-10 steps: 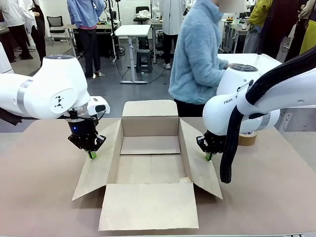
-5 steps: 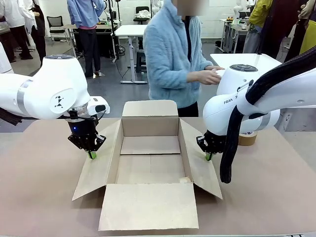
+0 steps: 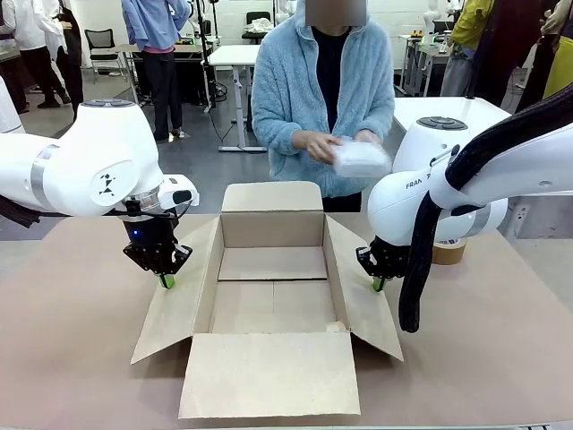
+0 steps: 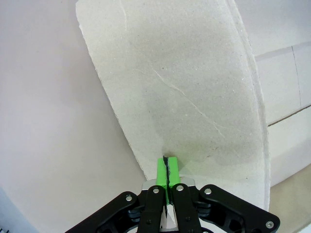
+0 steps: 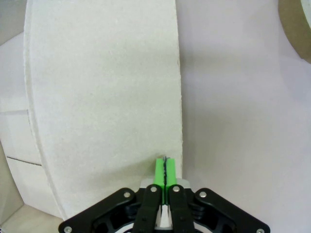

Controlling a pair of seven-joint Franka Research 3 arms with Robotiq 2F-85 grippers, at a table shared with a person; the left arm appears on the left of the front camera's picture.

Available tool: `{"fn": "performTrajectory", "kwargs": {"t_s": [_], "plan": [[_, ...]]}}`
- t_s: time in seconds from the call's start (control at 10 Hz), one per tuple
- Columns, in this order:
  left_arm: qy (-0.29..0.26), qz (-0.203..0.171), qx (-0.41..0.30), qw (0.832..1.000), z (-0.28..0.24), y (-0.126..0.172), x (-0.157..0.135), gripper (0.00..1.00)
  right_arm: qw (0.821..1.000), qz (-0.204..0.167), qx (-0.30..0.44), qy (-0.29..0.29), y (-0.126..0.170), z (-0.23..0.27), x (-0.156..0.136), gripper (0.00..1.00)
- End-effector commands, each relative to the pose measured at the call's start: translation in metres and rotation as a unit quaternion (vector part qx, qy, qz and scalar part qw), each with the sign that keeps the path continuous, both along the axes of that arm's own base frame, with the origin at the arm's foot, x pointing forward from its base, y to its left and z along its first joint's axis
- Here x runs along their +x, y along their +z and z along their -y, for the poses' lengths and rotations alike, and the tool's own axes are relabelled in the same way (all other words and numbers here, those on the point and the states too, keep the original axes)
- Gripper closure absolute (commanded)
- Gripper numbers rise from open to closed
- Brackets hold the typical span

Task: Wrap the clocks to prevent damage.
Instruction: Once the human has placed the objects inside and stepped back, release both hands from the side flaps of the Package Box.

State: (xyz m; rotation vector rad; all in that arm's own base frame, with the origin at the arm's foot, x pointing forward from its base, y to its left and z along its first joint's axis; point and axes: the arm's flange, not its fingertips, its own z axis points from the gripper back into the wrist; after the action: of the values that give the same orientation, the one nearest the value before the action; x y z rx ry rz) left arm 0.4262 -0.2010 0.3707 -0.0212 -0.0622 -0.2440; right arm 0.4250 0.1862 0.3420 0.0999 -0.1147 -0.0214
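The person in the fluffy light-blue jacket (image 3: 286,81) has turned round since a second ago and now faces us. Both hands (image 3: 315,146) hold the pillow-like bundle of whitish bubble wrap (image 3: 360,158) up at the far side, above the far right corner of the open brown cardboard box (image 3: 269,228). The left gripper (image 3: 166,280) and right gripper (image 3: 378,285) haven't budged: green pads pinched together on nothing, tips on the box's left and right flaps.
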Motion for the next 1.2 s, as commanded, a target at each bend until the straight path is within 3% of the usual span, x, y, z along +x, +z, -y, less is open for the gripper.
{"fn": "performTrajectory", "kwargs": {"t_s": [0.0,1.1], "plan": [[-0.003,0.002,0.004,1.0,-0.0004,0.0005,0.0001,0.99,1.0,-0.001,-0.003,-0.003,-0.0021,-0.0024,-0.0009,0.99],[-0.003,0.002,0.004,1.0,-0.0004,0.0005,0.0001,0.99,1.0,-0.001,-0.003,-0.003,-0.0021,-0.0024,-0.0009,0.99]]}}
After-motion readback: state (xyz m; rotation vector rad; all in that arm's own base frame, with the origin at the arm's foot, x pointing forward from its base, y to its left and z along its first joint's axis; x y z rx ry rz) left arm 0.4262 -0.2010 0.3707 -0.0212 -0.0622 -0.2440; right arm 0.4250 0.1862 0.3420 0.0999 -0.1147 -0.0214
